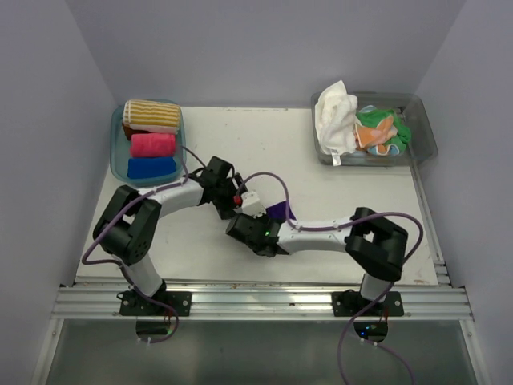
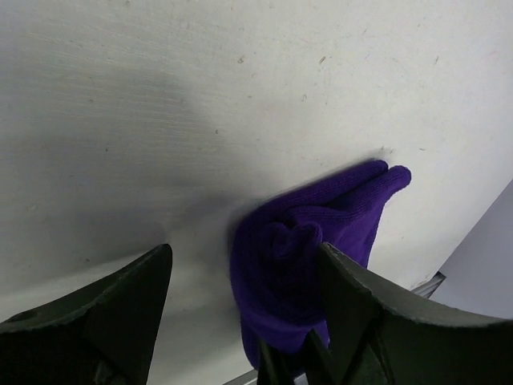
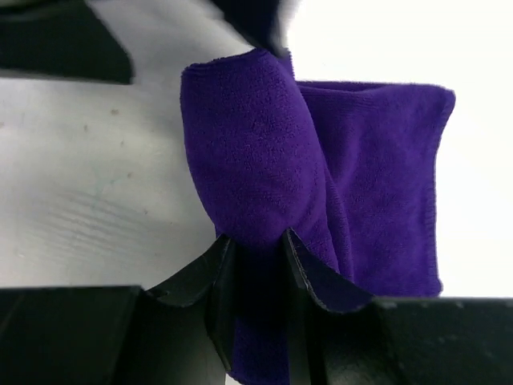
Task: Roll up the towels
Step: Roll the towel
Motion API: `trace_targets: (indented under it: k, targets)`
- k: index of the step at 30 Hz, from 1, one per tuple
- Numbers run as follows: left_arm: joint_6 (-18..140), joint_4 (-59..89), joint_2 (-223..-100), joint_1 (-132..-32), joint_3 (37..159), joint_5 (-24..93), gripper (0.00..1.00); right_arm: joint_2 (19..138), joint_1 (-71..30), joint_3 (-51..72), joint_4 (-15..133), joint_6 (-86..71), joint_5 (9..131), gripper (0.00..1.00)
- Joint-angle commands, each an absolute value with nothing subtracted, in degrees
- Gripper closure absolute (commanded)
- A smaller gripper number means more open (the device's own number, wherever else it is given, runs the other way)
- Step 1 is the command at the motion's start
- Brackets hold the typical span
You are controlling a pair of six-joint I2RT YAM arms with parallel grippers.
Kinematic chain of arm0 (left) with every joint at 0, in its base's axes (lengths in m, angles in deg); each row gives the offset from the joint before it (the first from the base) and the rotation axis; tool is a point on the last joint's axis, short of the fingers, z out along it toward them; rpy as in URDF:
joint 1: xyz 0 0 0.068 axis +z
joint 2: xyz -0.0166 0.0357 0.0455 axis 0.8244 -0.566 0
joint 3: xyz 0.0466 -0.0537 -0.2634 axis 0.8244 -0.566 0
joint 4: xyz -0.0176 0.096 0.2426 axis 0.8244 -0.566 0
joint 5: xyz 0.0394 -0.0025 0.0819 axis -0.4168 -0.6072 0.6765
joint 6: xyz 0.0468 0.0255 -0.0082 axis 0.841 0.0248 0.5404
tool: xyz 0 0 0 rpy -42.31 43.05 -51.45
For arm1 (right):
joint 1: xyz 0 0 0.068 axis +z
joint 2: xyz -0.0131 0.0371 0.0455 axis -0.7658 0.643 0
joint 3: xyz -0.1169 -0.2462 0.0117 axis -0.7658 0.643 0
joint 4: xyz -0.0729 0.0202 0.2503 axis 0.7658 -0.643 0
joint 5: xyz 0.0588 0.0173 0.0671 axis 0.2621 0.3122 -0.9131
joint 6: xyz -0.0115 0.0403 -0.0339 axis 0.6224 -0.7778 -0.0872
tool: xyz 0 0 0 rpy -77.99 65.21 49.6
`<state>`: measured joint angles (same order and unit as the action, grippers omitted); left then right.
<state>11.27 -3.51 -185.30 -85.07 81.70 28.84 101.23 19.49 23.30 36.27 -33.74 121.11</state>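
Note:
A purple towel (image 3: pixel 248 152) lies partly rolled on the white table, its flat tail (image 3: pixel 385 184) spread to the right of the roll. My right gripper (image 3: pixel 256 237) is shut on the near end of the roll. In the left wrist view the roll's spiral end (image 2: pixel 292 257) faces me, and my left gripper (image 2: pixel 244 249) stands open around it. Its right finger (image 2: pixel 353 297) touches the cloth and its left finger (image 2: pixel 136 297) is well clear. From above, only a corner of the purple towel (image 1: pixel 277 210) shows just behind the right wrist at mid-table.
A blue tub (image 1: pixel 118 144) at the back left holds rolled striped (image 1: pixel 152 115), pink (image 1: pixel 152 144) and blue (image 1: pixel 151 168) towels. A clear tub (image 1: pixel 425 128) at the back right holds loose white (image 1: pixel 337 116), orange (image 1: pixel 373 138) and green (image 1: pixel 398 128) towels.

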Motion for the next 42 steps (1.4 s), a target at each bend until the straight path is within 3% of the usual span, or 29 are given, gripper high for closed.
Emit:
trace_targets:
  k: [1,13,19,26,34,38,42]
  targets:
    - [12.9,-5.3,-180.6,-83.2,82.1,29.3,0.24,95.9,14.1,30.1,43.9,-42.2,108.9,0.94]
    - [13.6,-5.7,-178.4,-82.5,81.4,28.6,0.24,83.0,-0.2,46.7,59.2,-55.4,86.0,1.0]
    - [15.1,-4.5,-178.2,-83.1,80.2,25.7,0.24,82.1,-6.5,56.3,76.7,-65.4,74.9,1.0]
    - [18.1,-0.8,-180.3,-84.6,80.0,19.4,0.23,86.8,-10.0,64.2,98.9,-72.3,65.5,1.0]
    - [19.1,2.0,-184.8,-85.2,81.1,14.8,0.25,96.1,-10.0,61.5,110.9,-71.0,53.4,1.0]
    - [18.8,2.8,-185.0,-85.3,79.4,14.5,0.3,102.0,-10.2,60.2,122.7,-73.8,49.4,1.0]
    - [18.0,3.5,-184.4,-85.3,78.4,14.8,0.45,108.4,-10.1,58.0,131.1,-77.3,45.6,1.0]
